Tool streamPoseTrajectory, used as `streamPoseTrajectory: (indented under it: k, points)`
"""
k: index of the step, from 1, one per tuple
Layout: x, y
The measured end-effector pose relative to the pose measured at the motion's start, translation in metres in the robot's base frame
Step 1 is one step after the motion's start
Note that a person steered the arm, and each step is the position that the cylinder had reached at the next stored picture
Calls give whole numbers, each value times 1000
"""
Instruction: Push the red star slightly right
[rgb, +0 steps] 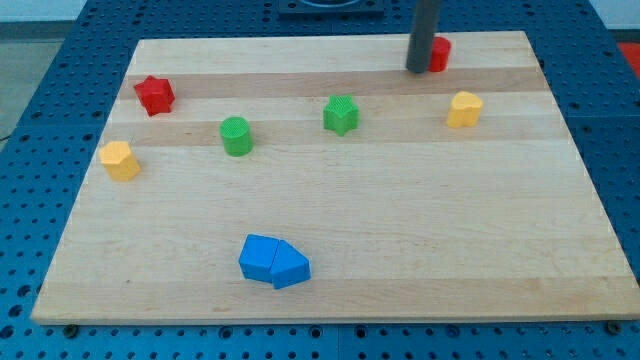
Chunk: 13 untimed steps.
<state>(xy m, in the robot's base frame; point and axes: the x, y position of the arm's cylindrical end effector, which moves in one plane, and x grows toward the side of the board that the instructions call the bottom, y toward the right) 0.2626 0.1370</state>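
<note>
The red star (155, 95) lies on the wooden board (400, 230) near the view's top left. My tip (417, 70) is far to its right, near the board's top edge, just left of a red block (439, 54) that the rod partly hides; whether they touch cannot be told.
A yellow block (119, 160) lies below the red star at the left edge. A green cylinder (236, 136) and a green star-like block (341, 114) sit in the middle top. A yellow block (464, 109) is at the right. Two blue blocks (273, 261) touch each other near the bottom.
</note>
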Motion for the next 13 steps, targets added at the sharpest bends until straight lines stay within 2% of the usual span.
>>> streamPoseTrajectory:
  k: [1, 2, 3, 5, 6, 7, 8, 9, 11, 13]
  points:
    - [-18, 29]
    - [-11, 19]
    - [-10, -46]
    - [-51, -187]
    - [-53, -275]
    - [-43, -374]
    - [-19, -441]
    - [-8, -442]
    - [67, -439]
    - [61, -376]
